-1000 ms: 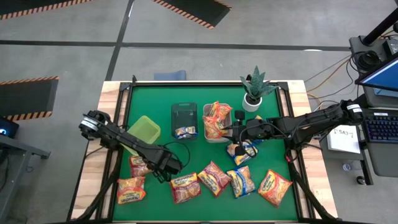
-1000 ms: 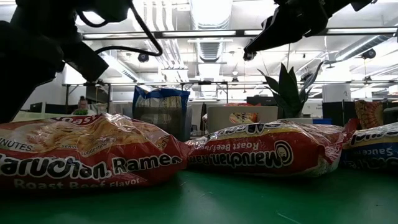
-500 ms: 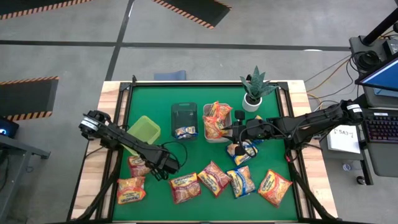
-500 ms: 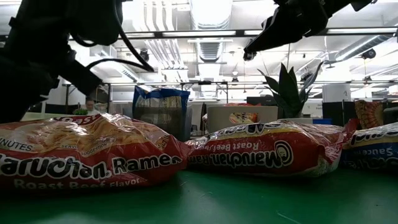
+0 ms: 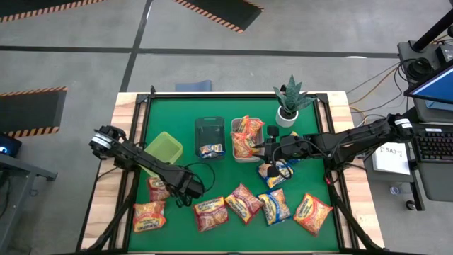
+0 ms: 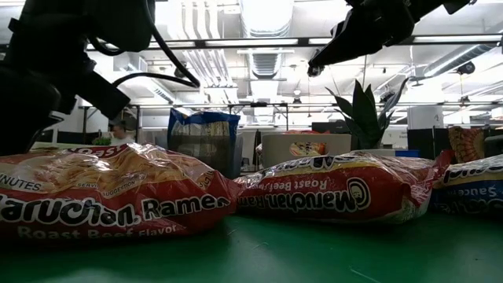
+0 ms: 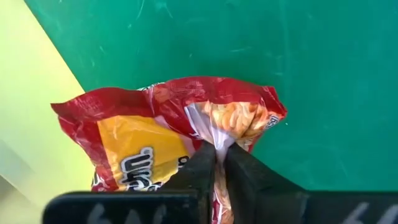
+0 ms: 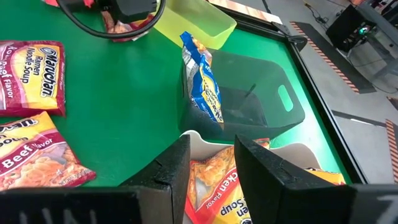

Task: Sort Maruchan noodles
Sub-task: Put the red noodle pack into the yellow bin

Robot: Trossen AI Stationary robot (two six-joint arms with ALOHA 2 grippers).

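My left gripper (image 5: 182, 190) (image 7: 219, 152) is down on a red noodle packet (image 5: 157, 188) (image 7: 155, 124) and shut on it. That packet lies flat on the green table next to the yellow-green bin (image 5: 164, 149). My right gripper (image 5: 269, 150) (image 8: 211, 168) hangs above the right side of the white bin (image 8: 199, 142). Its fingers are apart, with nothing between them. Orange packets (image 5: 248, 136) lie in the white bin below it. A blue packet (image 8: 202, 81) leans on the dark bin's (image 5: 209, 131) inner wall. My left gripper pinches a raised crease of the red packet's film (image 7: 214, 127) between its two fingertips, on the packet's upper face toward one end. The fingers come from above, pointing down. The packet lies on the table, its film puckered up at the fingers.
Several packets lie in a row along the near edge (image 5: 210, 212) (image 5: 274, 207) (image 5: 311, 212) (image 5: 148, 216). A blue one (image 5: 277, 171) lies right of the white bin. A potted plant (image 5: 290, 99) stands at the far right. Bare green table lies at the far left.
My left gripper has shifted a little toward the table's left edge, over the red packet.
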